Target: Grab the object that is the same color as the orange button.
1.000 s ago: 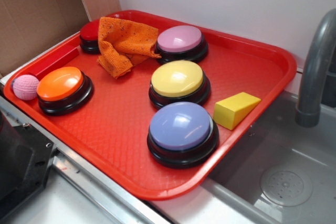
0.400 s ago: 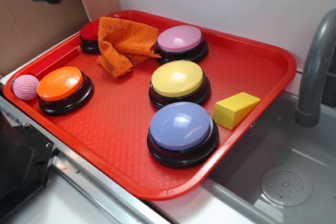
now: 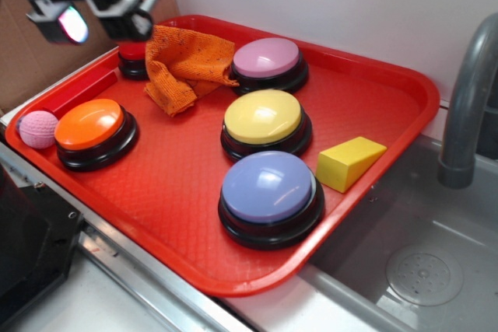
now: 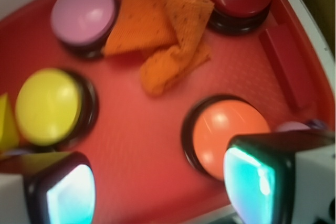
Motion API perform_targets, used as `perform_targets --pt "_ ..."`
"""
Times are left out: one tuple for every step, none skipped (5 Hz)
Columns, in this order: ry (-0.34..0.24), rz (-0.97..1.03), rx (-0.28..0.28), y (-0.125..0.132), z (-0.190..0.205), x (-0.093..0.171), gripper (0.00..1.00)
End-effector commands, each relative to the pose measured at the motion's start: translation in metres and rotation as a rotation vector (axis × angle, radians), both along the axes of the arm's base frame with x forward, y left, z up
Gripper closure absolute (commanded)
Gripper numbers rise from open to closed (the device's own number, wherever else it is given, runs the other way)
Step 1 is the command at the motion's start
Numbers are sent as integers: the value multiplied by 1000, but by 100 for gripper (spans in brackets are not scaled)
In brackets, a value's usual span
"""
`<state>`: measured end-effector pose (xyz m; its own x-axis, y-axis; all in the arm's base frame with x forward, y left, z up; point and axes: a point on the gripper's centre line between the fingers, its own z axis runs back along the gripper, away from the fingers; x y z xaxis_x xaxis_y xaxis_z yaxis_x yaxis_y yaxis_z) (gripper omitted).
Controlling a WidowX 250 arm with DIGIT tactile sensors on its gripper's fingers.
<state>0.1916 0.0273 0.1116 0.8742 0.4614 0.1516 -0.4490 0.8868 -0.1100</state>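
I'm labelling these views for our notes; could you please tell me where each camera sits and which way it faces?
Exterior: fixed in front of and above the red tray, looking down obliquely; the end effector shows at top left, above the tray's far corner.
Wrist: mounted on the arm, looking down past both fingers; blurred.
Shared: orange cloth, orange button, yellow button, pink button.
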Motion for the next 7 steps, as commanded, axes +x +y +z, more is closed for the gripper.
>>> perform_targets --pt "-126 93 38 30 -43 41 0" --pt "-117 116 31 39 -58 54 0" --pt "-109 132 67 45 -63 60 0" --pt "-128 150 91 46 -62 61 100" --pt "-107 133 95 47 -63 64 100" --pt "-68 95 112 44 -59 64 100" --pt "6 17 118 40 -51 64 100"
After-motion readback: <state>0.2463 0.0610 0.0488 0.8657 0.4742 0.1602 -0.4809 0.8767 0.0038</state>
